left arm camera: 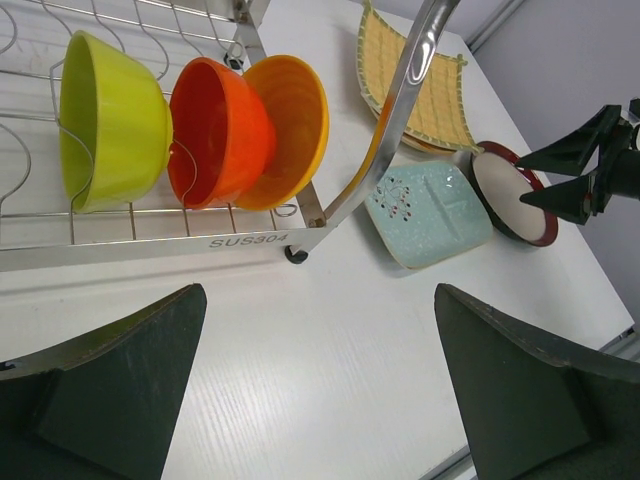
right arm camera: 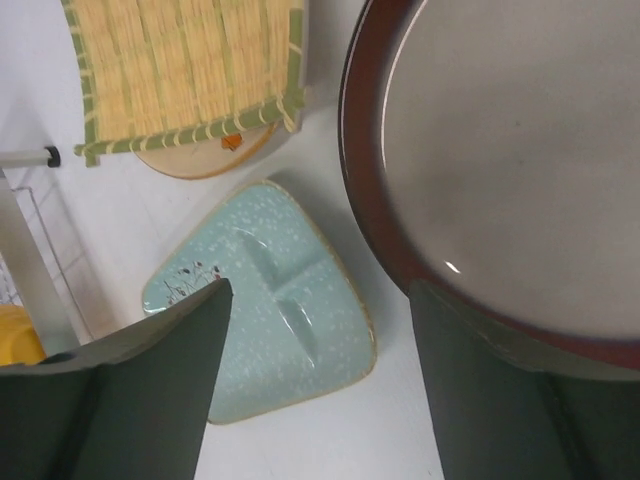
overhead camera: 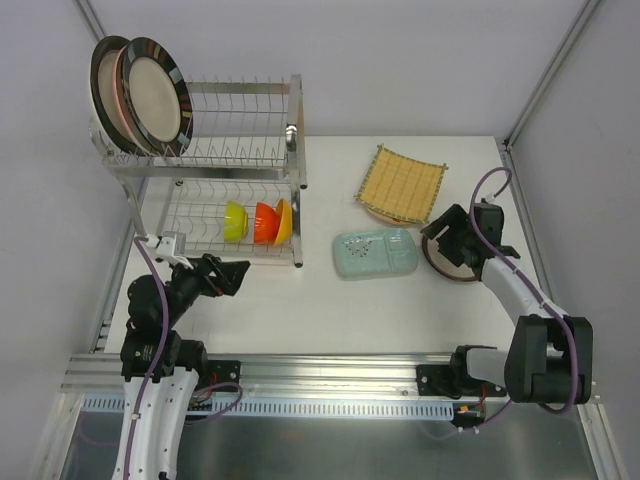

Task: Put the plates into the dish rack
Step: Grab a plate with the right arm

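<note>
The right pincer (right arm camera: pixel 320 300) is open astride the rim of the red-rimmed plate (right arm camera: pixel 520 150), which lies at the right of the tabletop (overhead camera: pixel 300 310). The left pincer (left arm camera: pixel 318 300) is wide open and empty, just near of the dish rack (overhead camera: pixel 296 130). A dark-rimmed cream plate (overhead camera: pixel 155 95) stands at the far left of the rack's upper tier.

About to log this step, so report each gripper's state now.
Left gripper: open, holding nothing.
Right gripper: open, fingers either side of the red-rimmed plate at its rim, not clamped on it.
</note>
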Robot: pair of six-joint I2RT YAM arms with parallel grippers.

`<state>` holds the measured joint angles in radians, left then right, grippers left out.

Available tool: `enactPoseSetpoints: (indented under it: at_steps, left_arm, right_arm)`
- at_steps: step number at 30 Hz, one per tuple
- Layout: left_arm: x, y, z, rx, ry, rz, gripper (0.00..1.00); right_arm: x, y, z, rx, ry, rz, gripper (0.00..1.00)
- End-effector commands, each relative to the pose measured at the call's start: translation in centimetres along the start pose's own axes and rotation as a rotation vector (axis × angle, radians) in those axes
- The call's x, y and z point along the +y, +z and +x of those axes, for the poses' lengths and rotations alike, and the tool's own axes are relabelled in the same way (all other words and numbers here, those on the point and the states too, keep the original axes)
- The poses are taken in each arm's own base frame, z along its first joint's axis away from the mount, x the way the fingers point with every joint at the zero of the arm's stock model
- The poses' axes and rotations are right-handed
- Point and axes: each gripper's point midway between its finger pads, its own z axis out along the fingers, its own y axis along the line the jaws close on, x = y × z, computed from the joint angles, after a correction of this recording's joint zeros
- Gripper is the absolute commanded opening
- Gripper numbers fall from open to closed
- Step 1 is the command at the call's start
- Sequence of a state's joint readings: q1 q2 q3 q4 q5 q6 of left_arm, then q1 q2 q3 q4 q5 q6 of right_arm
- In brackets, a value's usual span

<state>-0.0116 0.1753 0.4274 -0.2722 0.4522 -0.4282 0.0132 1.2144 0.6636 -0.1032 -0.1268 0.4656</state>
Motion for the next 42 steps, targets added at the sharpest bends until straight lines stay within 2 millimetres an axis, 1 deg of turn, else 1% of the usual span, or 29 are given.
enactPoseSetpoints:
  at_steps: [1,3,4,6,9,10,12,13,15,18,20,24,25,28,31,34,37,38,42]
  left_arm:
    - [-0.1,-0.2,-1.0,-0.040,0.007,-0.014,0.99]
    - [-0.1,-0.2,-1.0,-0.039,0.010,-0.012,0.99]
    - [0.0,-0.2,-0.9,-0.035,0.010,-0.014,0.99]
    - [-0.1,-0.2,-0.9,-0.034,0.010,-0.013,0.99]
    - [0.0,-0.2,-0.9,-0.031,0.010,-0.016,0.99]
    - [0.1,-0.2,-0.9,-0.030,0.010,-0.018,0.99]
    - [0.1,-0.2,-0.8,-0.026,0.009,-0.017,0.99]
    - [0.1,-0.2,-0.7,-0.023,0.009,-0.018,0.99]
    - [0.1,-0.2,-0.8,-0.026,0.009,-0.020,0.99]
    - [0.2,-0.1,-0.8,-0.025,0.011,-0.024,0.99]
    - [0.2,-0.1,-0.8,-0.025,0.012,-0.022,0.99]
    - [0.3,-0.1,-0.8,-0.022,0.011,-0.026,0.99]
    - [0.2,-0.1,-0.7,-0.020,0.012,-0.025,0.99]
    - [0.3,-0.1,-0.7,-0.018,0.011,-0.027,0.99]
    - [0.3,0.0,-0.7,-0.013,0.008,-0.029,0.99]
    - [0.4,0.1,-0.6,-0.009,0.008,-0.030,0.99]
    - [0.4,0.1,-0.5,-0.005,0.007,-0.031,0.99]
    - [0.4,0.1,-0.5,-0.005,0.007,-0.031,0.99]
    - [0.4,0.2,-0.4,0.001,0.005,-0.030,0.99]
  right_arm:
    - [3.4,0.4,-4.2,-0.116,0.067,-0.095,0.74]
    - [3.5,1.1,-4.7,-0.127,0.086,-0.086,0.68]
    - [3.4,1.3,-5.5,-0.144,0.104,-0.078,0.66]
    - [2.9,2.3,-6.0,-0.143,0.143,-0.058,0.61]
    - [3.3,3.2,-6.7,-0.148,0.165,-0.067,0.59]
    - [3.2,3.9,-6.8,-0.141,0.173,-0.060,0.58]
    - [3.5,4.6,-6.9,-0.128,0.176,-0.067,0.56]
    - [3.2,5.3,-6.6,-0.109,0.183,-0.059,0.55]
    - [4.1,5.8,-7.0,-0.103,0.180,-0.088,0.54]
    - [4.1,6.8,-7.0,-0.081,0.182,-0.085,0.53]
    - [3.6,7.6,-6.6,-0.067,0.185,-0.068,0.52]
    - [3.4,8.5,-6.3,-0.049,0.181,-0.064,0.52]
    - [3.0,8.9,-6.0,-0.039,0.186,-0.054,0.52]
    - [2.8,9.4,-5.8,-0.029,0.187,-0.045,0.52]
    - [2.8,10.1,-5.6,-0.015,0.192,-0.053,0.50]
    - [3.0,10.5,-5.5,-0.007,0.205,-0.065,0.48]
    - [3.1,10.7,-5.5,-0.002,0.204,-0.079,0.43]
    - [3.5,10.7,-5.4,0.002,0.200,-0.093,0.42]
    - [3.5,10.7,-5.4,0.007,0.198,-0.098,0.34]
